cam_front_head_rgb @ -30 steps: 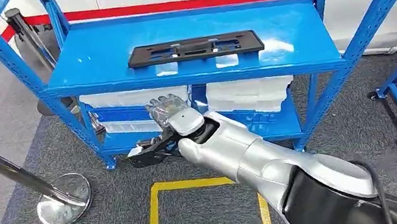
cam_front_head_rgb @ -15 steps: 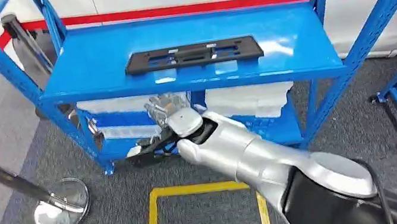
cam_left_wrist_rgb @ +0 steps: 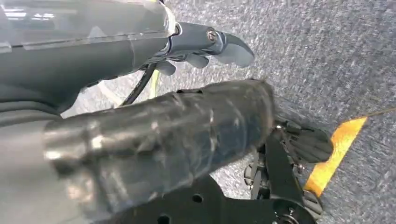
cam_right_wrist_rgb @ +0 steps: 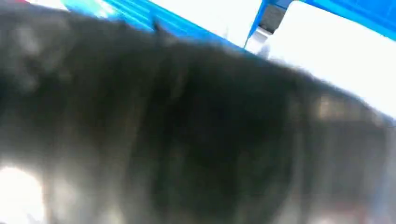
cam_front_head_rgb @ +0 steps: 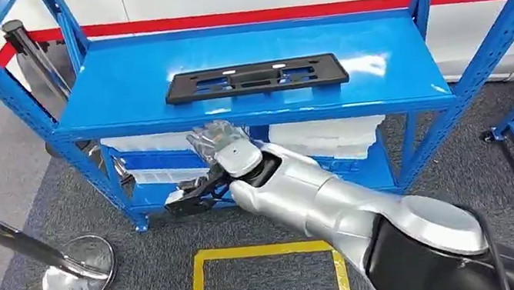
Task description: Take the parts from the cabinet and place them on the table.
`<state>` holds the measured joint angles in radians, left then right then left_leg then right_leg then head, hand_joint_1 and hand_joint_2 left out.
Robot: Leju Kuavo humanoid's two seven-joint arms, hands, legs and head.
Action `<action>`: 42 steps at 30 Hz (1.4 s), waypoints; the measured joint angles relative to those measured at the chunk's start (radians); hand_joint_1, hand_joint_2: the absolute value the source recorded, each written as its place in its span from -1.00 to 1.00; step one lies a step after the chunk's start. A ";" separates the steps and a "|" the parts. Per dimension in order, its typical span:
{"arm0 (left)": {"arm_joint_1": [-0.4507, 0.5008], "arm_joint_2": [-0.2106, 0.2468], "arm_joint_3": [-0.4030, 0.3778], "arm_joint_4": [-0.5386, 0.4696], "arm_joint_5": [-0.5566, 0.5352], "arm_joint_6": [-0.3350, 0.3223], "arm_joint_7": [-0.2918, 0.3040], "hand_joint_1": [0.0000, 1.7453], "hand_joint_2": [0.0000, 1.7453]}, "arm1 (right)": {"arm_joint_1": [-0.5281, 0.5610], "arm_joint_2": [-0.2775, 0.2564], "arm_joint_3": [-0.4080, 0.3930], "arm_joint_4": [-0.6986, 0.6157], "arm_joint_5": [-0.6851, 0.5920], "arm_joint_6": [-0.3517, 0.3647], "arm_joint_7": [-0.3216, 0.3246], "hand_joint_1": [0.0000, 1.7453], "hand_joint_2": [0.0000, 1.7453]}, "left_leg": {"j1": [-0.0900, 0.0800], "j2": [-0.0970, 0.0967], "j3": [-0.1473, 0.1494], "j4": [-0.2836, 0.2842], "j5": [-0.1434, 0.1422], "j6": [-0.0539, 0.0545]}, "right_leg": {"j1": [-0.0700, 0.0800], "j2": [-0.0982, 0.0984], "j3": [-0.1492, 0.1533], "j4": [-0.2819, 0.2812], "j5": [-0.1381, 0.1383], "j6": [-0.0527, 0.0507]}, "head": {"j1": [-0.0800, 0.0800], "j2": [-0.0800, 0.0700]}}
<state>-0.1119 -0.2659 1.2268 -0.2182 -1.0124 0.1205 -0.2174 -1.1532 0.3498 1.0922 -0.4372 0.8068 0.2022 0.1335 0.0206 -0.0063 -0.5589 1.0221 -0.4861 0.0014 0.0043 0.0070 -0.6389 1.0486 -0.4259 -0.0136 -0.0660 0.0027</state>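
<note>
The black plastic part [cam_front_head_rgb: 255,80] lay flat on the top shelf of the blue cabinet [cam_front_head_rgb: 417,92], near the shelf's front edge and roughly centred across its width. You had its long axis running side to side, parallel to that front edge, so neither end pointed toward the robot; the part presented its long flank to you.

From the right hand [cam_front_head_rgb: 227,150] the part sat above and a little to the right, with the shelf's front lip between them. That hand was below shelf level, in front of the white bins [cam_front_head_rgb: 325,130] on the lower tier, so I judge a reach would have had to rise clear of the lip before going forward over the part. A dark object [cam_front_head_rgb: 189,200] showed just beside and below the wrist in the head view; I could not tell whether the hand had hold of it, nor how far its fingers were spread, and the right wrist view was too blurred to settle it.

The left hand [cam_left_wrist_rgb: 205,44] hung low over the grey carpet [cam_left_wrist_rgb: 327,56] near a yellow floor line [cam_left_wrist_rgb: 334,154], with nothing visibly in it; its fingers looked loosely extended, though you should treat that as uncertain. The right hand was the nearer to the part.
</note>
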 joint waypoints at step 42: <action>0.003 0.001 0.001 0.000 -0.006 0.016 0.030 -1.00 -1.00 | 0.017 0.003 -0.049 0.084 0.085 -0.047 -0.003 -1.00 -1.00 | 0.004 0.005 -0.105 0.088 0.063 -0.023 | -0.010 0.001 0.060 -0.017 -0.036 -0.023 | 0.000 0.000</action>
<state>-0.1087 -0.2647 1.2280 -0.2182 -1.0182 0.1366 -0.1873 -1.1361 0.3529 1.0430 -0.3529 0.8915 0.1556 0.1305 0.0243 -0.0015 -0.6634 1.1097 -0.4227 -0.0219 -0.0054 0.0082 -0.5786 1.0321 -0.4623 -0.0370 -0.0664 0.0027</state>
